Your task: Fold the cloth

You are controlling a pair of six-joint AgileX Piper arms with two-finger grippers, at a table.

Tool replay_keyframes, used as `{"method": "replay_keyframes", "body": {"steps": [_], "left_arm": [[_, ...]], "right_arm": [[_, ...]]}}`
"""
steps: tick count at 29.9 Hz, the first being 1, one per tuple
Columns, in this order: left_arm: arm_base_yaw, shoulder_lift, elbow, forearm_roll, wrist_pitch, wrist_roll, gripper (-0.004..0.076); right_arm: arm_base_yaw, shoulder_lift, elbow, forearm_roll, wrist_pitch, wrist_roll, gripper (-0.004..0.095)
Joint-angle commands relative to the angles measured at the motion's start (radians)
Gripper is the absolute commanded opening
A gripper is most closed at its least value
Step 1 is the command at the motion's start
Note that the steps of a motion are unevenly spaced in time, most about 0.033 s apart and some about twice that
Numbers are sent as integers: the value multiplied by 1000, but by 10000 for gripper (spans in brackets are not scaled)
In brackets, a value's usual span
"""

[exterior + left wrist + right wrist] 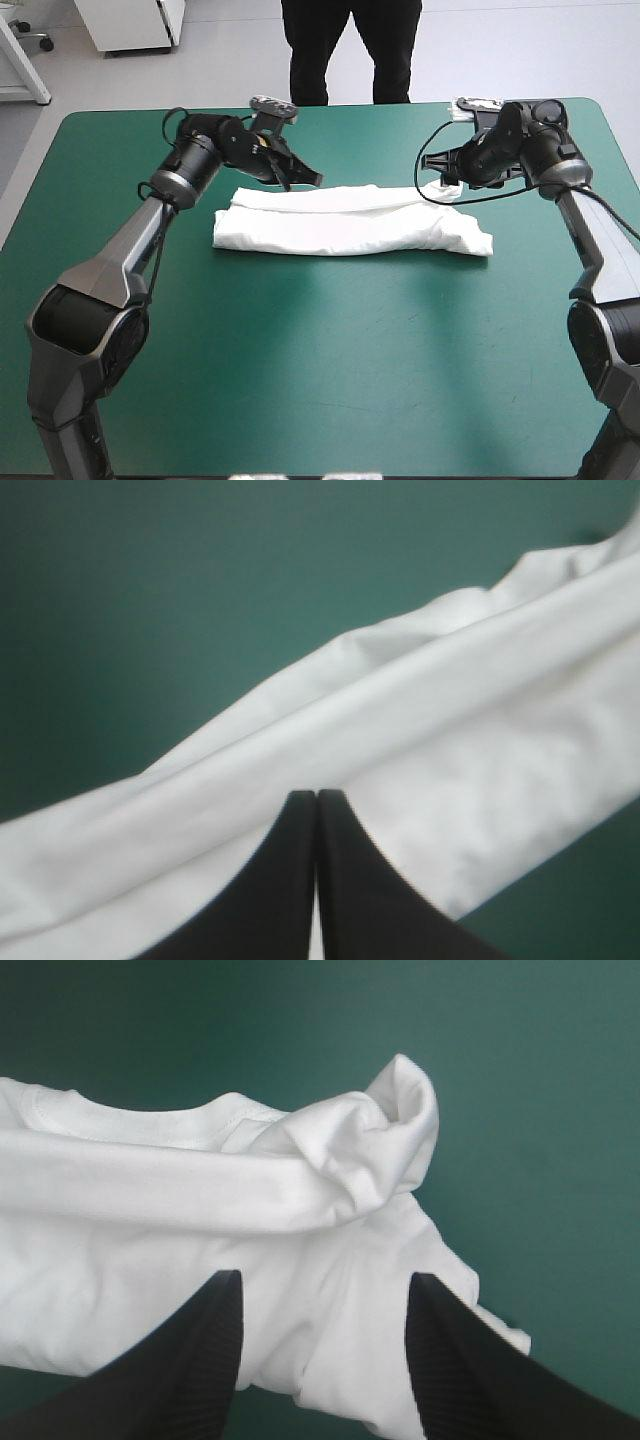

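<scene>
The white T-shirt (350,230) lies folded into a long band across the far middle of the table. My left gripper (305,178) hovers at the band's far edge near its left end. In the left wrist view its fingers (317,798) meet in one point over the T-shirt (450,730), with no fabric seen pinched. My right gripper (447,183) stands over the band's right end. In the right wrist view it is open (324,1278), and the T-shirt (200,1180) with its collar (150,1125) and a bunched fold (400,1110) lies ahead of it.
The table's far edge (330,105) runs close behind both grippers. The teal-green cover (330,350) stretches from the T-shirt to the near edge.
</scene>
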Motion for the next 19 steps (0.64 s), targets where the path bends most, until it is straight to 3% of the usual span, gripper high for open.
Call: {"method": "replay_keyframes", "body": {"steps": [1, 19], "left_arm": [[-73, -57, -30, -31, -118, 12, -9], [-131, 157, -28, -56, -116, 9, -9]], "right_arm": [[-8, -61, -30, 9, -14, -1, 472], [-10, -61, -30, 17, 17, 34, 472]]}}
